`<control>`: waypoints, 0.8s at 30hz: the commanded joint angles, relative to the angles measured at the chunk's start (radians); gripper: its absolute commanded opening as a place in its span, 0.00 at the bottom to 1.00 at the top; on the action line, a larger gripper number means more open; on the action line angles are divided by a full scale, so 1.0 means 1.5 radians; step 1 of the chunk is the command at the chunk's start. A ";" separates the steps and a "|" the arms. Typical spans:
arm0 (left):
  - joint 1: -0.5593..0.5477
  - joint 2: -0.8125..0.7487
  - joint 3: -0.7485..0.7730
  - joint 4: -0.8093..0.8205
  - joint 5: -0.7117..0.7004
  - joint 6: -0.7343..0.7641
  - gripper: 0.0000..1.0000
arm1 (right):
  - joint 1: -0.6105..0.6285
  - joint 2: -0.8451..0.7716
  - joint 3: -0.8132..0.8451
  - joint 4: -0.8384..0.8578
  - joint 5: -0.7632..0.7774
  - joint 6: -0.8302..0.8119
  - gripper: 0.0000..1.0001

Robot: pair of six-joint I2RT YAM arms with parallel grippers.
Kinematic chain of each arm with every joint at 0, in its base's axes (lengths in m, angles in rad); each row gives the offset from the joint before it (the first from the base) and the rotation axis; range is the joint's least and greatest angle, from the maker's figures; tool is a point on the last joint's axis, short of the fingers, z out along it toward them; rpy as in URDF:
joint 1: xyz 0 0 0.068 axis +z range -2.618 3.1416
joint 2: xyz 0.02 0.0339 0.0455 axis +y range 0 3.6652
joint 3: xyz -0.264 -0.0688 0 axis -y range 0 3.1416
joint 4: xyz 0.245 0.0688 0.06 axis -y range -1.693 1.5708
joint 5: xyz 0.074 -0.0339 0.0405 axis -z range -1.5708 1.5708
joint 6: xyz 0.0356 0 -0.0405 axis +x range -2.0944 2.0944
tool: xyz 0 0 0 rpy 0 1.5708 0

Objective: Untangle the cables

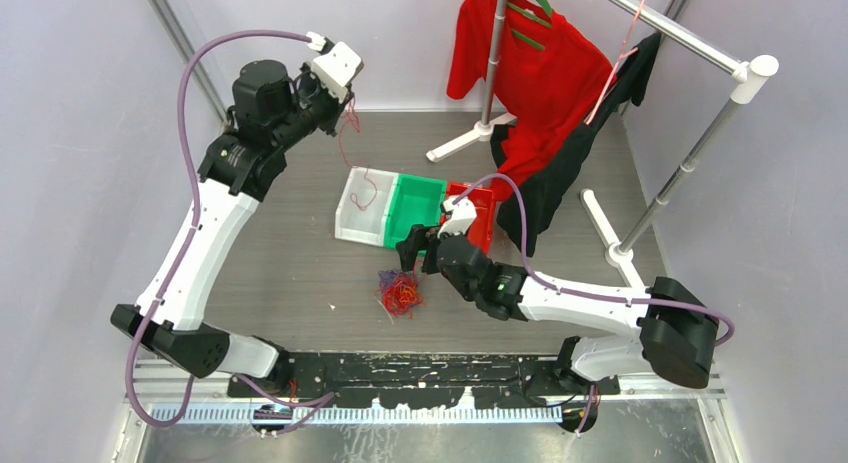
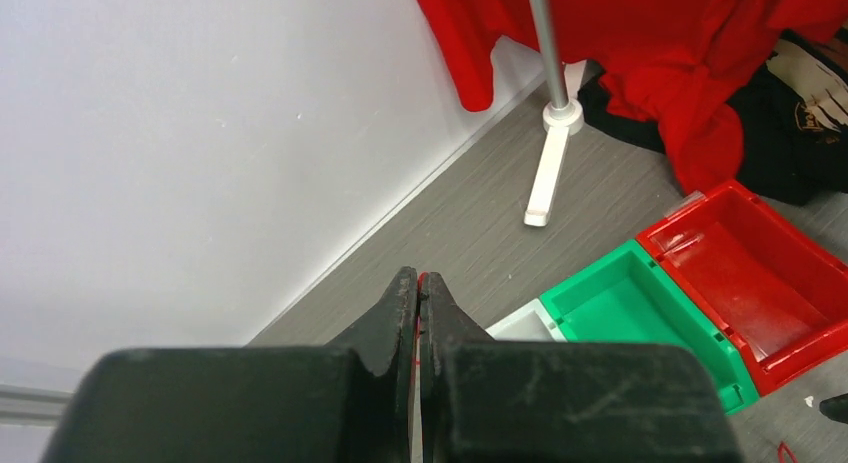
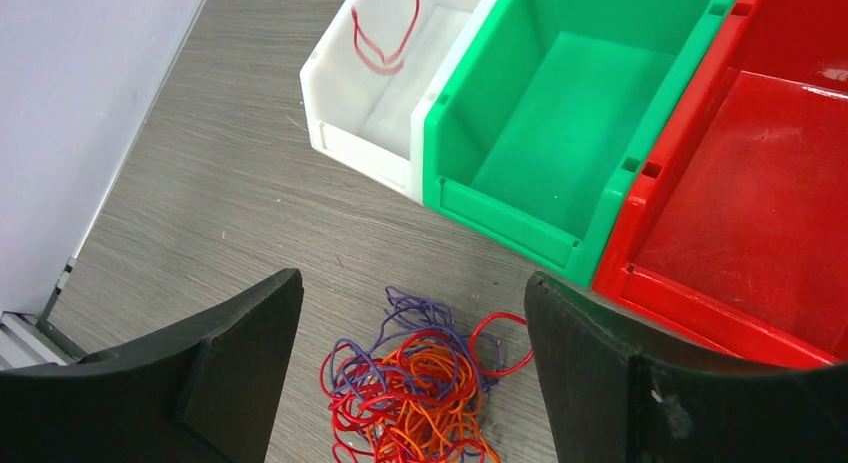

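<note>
The cables (image 1: 400,291) lie as a small tangle of red, orange and purple loops on the grey table, in front of three bins. In the right wrist view the tangle (image 3: 420,383) sits below and between my right gripper's (image 3: 412,283) wide-open jaws. That right gripper (image 1: 420,247) hovers just beyond the tangle. My left gripper (image 1: 342,105) is raised at the far left and is shut on a thin red cable (image 1: 351,123) that dangles from it. The strand shows between its jaws (image 2: 421,283). The cable's lower end hangs over the white bin (image 3: 340,133).
White (image 1: 352,223), green (image 1: 415,211) and red (image 1: 480,215) bins stand side by side at mid table. A clothes rack (image 1: 690,153) with a red shirt (image 1: 540,73) and a black garment (image 1: 570,163) stands at the back right. Its white feet (image 1: 470,141) rest on the table.
</note>
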 commanded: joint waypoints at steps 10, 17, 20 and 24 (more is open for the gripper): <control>-0.001 -0.054 -0.192 0.016 -0.024 0.024 0.00 | -0.003 -0.052 -0.017 0.012 0.034 0.020 0.85; -0.001 -0.042 -0.257 0.004 -0.018 -0.002 0.00 | -0.004 -0.051 -0.019 0.006 0.038 0.026 0.85; -0.001 -0.014 -0.240 -0.025 -0.012 -0.018 0.00 | -0.005 -0.046 -0.020 0.006 0.039 0.030 0.85; -0.001 0.049 -0.191 -0.064 -0.011 -0.038 0.00 | -0.005 -0.042 -0.019 0.008 0.048 0.031 0.85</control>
